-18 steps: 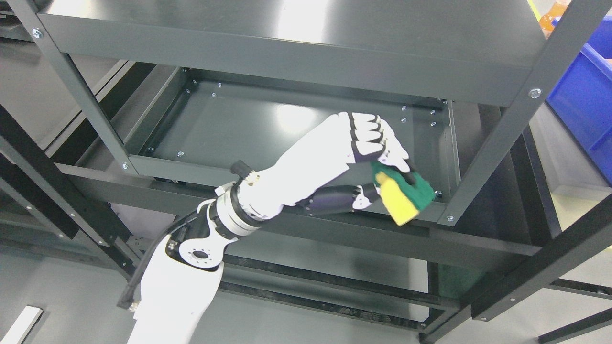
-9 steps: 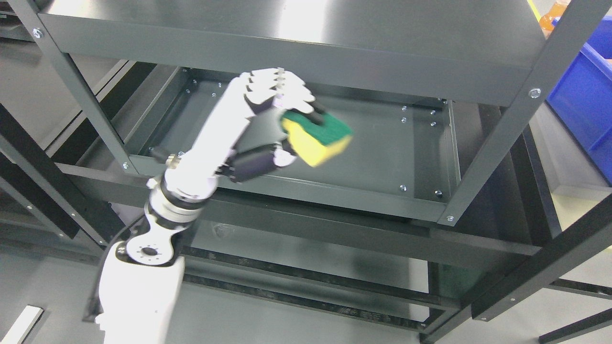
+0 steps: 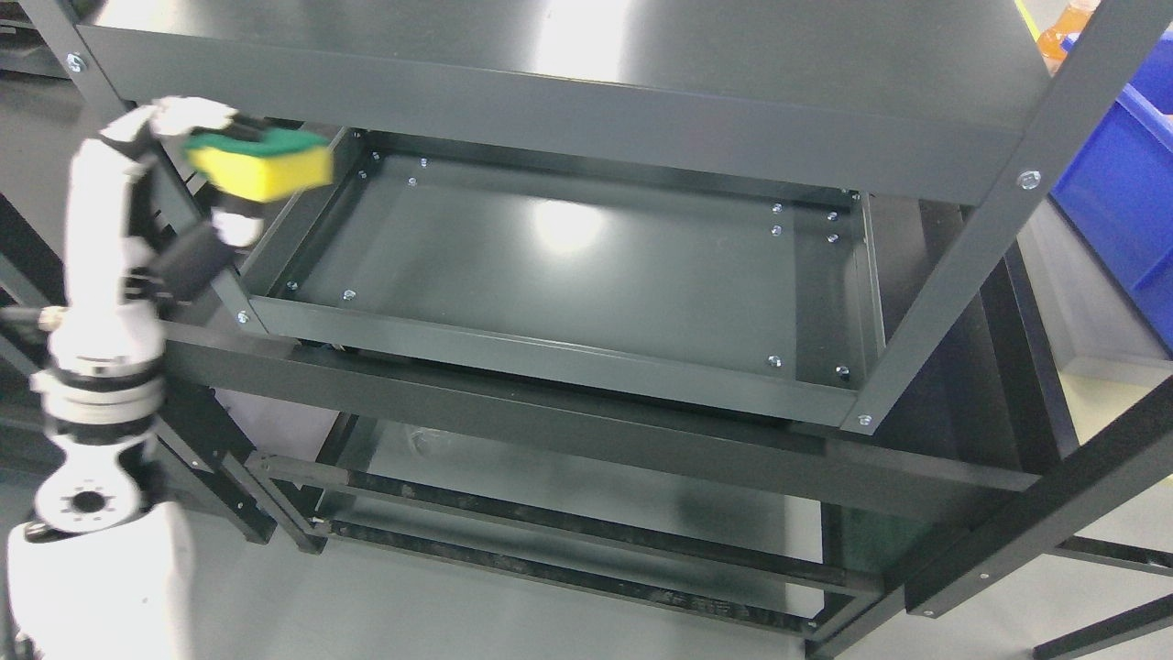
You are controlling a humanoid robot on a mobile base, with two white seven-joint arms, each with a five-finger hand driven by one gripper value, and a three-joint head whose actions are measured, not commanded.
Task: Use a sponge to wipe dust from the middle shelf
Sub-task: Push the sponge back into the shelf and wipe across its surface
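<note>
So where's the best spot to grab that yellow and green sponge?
Grip the sponge across its flat faces, green on top and yellow underneath, coming from its left end. It's a flat block, and the left hand holds it that way, fingers over the green.

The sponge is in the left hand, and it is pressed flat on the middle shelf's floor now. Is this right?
Not quite. The left hand does hold the sponge, but the head view shows it lifted beyond the left edge of the middle shelf, not pressed on its floor.
</note>
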